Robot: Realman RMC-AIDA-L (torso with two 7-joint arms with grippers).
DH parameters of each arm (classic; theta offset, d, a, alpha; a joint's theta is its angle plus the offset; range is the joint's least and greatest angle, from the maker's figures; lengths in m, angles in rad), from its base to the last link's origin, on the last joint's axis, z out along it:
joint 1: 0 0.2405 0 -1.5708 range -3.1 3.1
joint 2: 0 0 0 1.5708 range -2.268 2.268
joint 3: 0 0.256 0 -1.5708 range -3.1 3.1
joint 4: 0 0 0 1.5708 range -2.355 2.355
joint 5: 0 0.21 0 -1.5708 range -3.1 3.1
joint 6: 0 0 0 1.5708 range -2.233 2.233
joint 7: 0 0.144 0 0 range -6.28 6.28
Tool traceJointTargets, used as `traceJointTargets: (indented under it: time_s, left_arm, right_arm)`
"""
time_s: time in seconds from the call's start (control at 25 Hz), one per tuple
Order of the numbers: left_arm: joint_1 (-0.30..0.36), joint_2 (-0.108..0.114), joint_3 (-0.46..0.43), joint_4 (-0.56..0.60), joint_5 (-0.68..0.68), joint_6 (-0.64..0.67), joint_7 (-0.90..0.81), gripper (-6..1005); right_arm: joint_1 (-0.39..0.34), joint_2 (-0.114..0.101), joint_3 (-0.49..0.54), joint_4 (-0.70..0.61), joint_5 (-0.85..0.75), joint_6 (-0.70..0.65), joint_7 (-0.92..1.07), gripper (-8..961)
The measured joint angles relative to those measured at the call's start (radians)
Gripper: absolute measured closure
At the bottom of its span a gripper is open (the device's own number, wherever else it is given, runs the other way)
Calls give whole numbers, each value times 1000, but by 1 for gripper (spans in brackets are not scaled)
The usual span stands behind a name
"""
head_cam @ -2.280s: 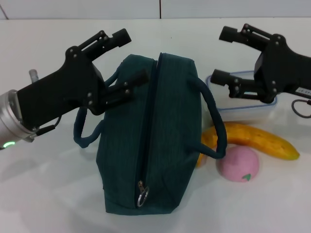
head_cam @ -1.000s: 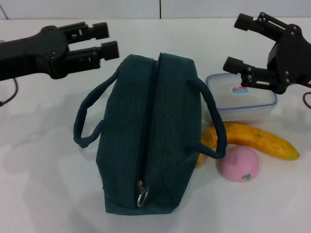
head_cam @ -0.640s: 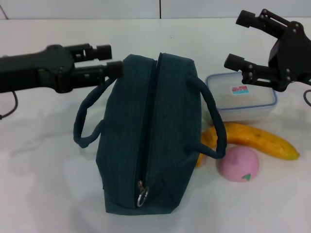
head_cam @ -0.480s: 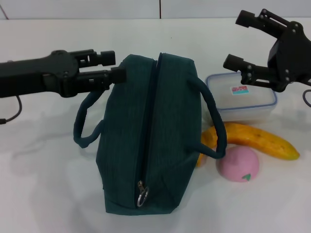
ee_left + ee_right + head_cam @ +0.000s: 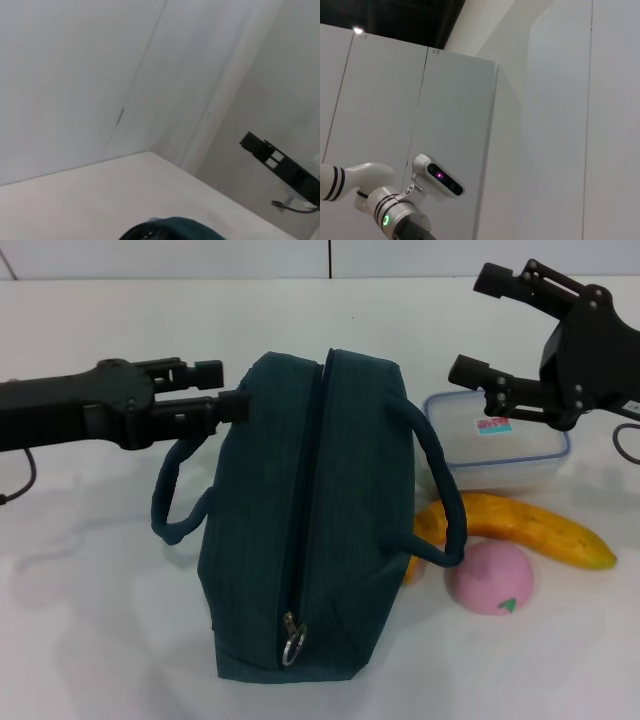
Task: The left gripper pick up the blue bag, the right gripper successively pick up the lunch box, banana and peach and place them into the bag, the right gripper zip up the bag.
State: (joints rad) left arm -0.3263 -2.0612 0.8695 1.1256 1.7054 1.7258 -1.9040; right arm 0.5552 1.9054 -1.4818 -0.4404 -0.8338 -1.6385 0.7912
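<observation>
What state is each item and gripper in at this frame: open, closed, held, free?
blue bag: zipped shut, on the table, not lifted.
lunch box: lid on, free.
banana: lying free beside the bag.
peach: free, by the banana.
left gripper: open, at the bag's far left corner.
right gripper: open, above the lunch box.

Bright, even overhead light is washing the white table point(image 5: 90, 640); soft grey shadows are pooling left of the blue bag point(image 5: 305, 510). Mild glare is sitting on the lunch box point(image 5: 500, 445) lid. Head view is holding focus. Both wrist views are showing pale, featureless walls.
</observation>
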Motion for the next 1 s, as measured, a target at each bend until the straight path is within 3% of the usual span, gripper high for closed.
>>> traceJointTargets:
  time_s: [0.64, 0.88, 1.0]
  left_arm:
    - [20, -22, -10, 21, 64, -5, 7, 272]
    - [18, -23, -8, 3, 66, -4, 7, 109]
    - [7, -23, -6, -23, 68, -4, 8, 110]
  right_arm:
    - [-4, 11, -2, -5, -1, 19, -1, 112]
    - [-9, 17, -4, -12, -2, 21, -1, 112]
    - [-9, 20, -5, -12, -2, 21, 0, 112]
